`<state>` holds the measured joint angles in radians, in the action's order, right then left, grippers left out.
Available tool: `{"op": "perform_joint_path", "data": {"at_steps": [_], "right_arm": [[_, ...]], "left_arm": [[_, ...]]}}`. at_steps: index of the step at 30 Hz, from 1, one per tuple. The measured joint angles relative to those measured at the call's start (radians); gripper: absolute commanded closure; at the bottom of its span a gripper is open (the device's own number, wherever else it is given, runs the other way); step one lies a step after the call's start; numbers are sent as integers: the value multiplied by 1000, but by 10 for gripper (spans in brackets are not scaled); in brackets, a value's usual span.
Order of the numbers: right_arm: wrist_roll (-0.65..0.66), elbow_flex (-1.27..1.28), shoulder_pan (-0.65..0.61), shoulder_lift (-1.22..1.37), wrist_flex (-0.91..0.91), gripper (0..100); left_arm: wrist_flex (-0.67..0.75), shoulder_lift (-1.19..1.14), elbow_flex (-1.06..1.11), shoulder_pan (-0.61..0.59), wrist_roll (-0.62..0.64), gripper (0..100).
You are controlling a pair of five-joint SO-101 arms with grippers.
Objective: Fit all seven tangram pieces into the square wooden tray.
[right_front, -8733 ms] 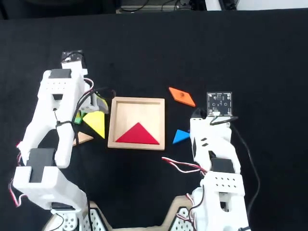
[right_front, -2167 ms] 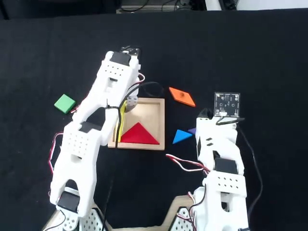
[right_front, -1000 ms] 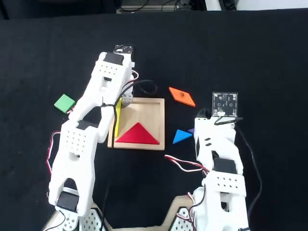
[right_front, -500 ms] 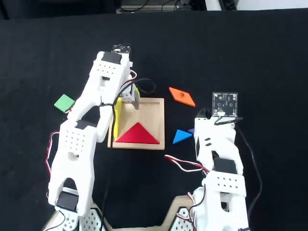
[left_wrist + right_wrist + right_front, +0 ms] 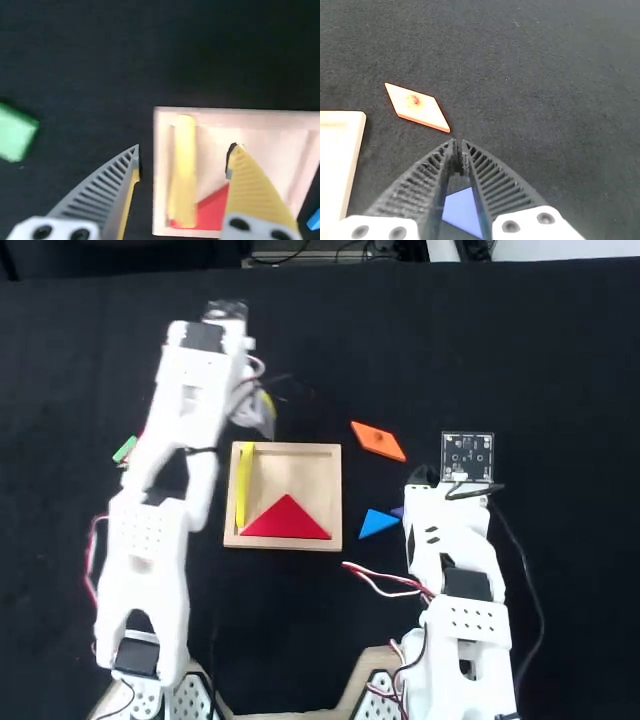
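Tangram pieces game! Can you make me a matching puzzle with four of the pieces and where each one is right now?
Pieces:
1. red triangle
2. yellow piece
3. orange parallelogram
4. green square

Places:
A. on the black table, beside the left arm
B. lying flat in the tray
C. on the black table, off a tray corner on the side of the right arm
D. in the tray, up on edge along one wall

Pairs: 1-B, 2-D, 3-C, 4-A
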<state>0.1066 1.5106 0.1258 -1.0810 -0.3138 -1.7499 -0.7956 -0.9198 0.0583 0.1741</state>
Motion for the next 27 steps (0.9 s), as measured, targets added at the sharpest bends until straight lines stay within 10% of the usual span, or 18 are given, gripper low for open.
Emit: {"op": "perform_joint_path", "data": {"at_steps": [8,27], "right_arm": [[0,0,0,0,0,984],[0,0,-3,0,0,984]], "left_arm": [[0,187,196,-144,0,980],[31,107,404,114,-2,971]]}}
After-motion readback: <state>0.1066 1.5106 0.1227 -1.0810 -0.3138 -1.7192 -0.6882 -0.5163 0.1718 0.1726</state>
